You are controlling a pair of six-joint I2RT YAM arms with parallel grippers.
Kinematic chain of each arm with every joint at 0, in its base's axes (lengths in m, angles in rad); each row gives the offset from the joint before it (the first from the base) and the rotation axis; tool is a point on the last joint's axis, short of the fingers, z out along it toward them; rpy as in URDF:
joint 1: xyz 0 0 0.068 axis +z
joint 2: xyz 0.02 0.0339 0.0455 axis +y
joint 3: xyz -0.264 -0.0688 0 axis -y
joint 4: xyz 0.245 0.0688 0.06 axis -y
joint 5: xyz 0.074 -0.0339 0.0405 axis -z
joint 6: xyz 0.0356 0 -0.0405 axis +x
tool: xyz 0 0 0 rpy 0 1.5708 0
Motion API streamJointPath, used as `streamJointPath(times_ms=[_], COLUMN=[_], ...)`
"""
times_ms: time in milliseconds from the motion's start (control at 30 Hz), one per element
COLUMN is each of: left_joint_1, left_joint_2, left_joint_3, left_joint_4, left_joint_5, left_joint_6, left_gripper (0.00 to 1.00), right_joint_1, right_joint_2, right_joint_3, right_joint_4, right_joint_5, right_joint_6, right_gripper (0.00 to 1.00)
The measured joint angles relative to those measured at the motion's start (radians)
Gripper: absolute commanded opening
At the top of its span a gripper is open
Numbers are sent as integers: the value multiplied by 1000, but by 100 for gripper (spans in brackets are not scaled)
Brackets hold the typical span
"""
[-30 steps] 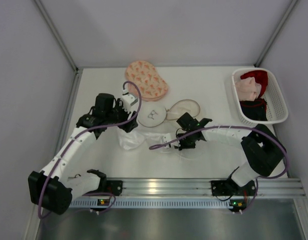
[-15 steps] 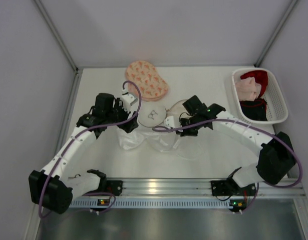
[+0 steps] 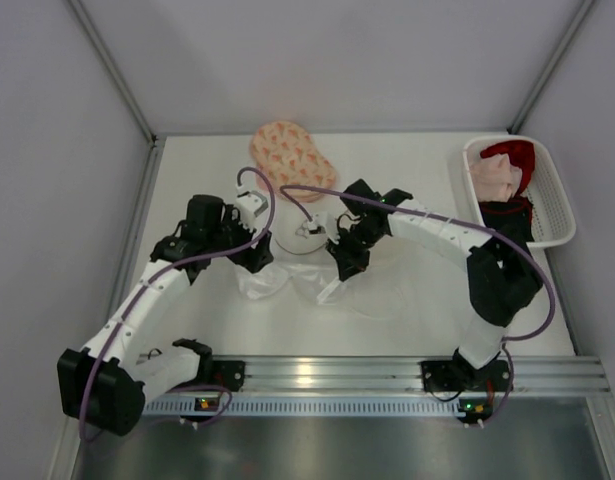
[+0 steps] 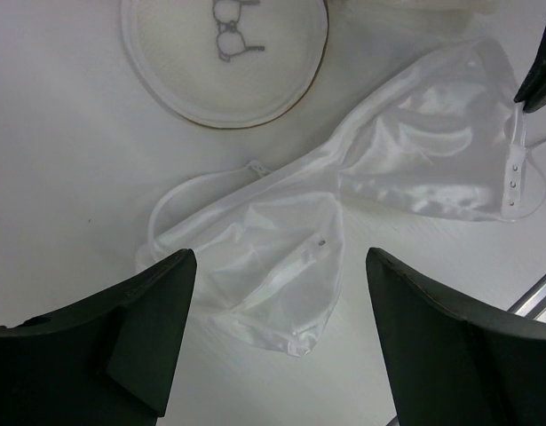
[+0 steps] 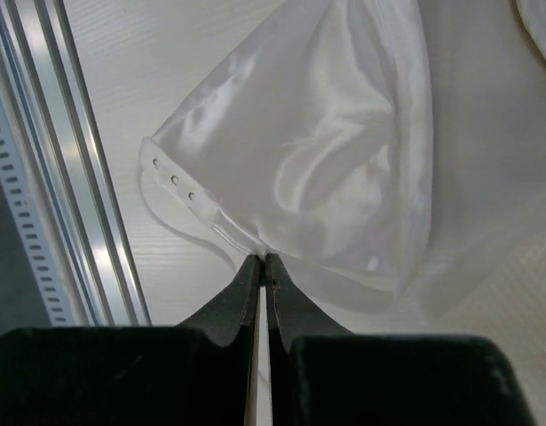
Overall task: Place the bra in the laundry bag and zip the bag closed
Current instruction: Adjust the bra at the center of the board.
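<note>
top view / surface: white matte table (image 3: pixel 417 320), with a silver rail (image 3: pixel 317 375) along its near edge
top view / room: plain grey-lilac walls (image 3: pixel 337 60) on three sides, metal posts in the back corners
top view / other items: white slotted basket (image 3: pixel 562 205) at far right holding red and pink clothes (image 3: pixel 507 165); peach patterned fabric piece (image 3: pixel 292 158) at back middle
top view / bra: white bra (image 3: pixel 272 285) lies crumpled on the table at centre-left, between the two arms, nearer the rail than the laundry bag (image 3: pixel 299 238)
top view / bag: small round white disc, lying flat just behind the bra
top view / tools: left tool (image 3: pixel 252 255) over the bra's left end; right tool (image 3: pixel 345 262) at its right end, with a white strip trailing from it
left wrist / left tool: fingers spread wide, above the bra, touching nothing
left wrist / bra look: glossy satin, wrinkled, both cups lying collapsed, thin strap looping out to the left, hook band with three dots at the right end
left wrist / bag look: cream mesh circle, tan rim, small bra icon printed on it; just beside the bra with a narrow gap
right wrist / right tool: fingers pressed together, pinching the bra's edge where the band meets the cup
right wrist / surface: rail runs down the left side
</note>
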Motion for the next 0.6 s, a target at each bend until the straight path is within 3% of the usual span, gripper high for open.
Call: streamJointPath(times_ms=[200,233,267,400,600], left_joint_1=[60,68,74,90,110], left_joint_2=[-15,-15,-15,-15,-15], left_joint_3=[-22,-22,-22,-22,-22], left_joint_4=[0,0,0,0,0], left_joint_5=[8,9,9,12,16], left_joint_6=[-25,-28,-30,-39,-40], left_gripper=[84,84,84,84,84], right_joint_1=[2,3,6,26,6], right_joint_2=[74,79,84,108,56], right_joint_3=[6,6,7,14,11], right_joint_4=[75,84,94,108,55], right_joint_5=[-24,-28,-31,-29,43], right_joint_6=[206,228,253,309,273], right_gripper=[0,5,17,40,45])
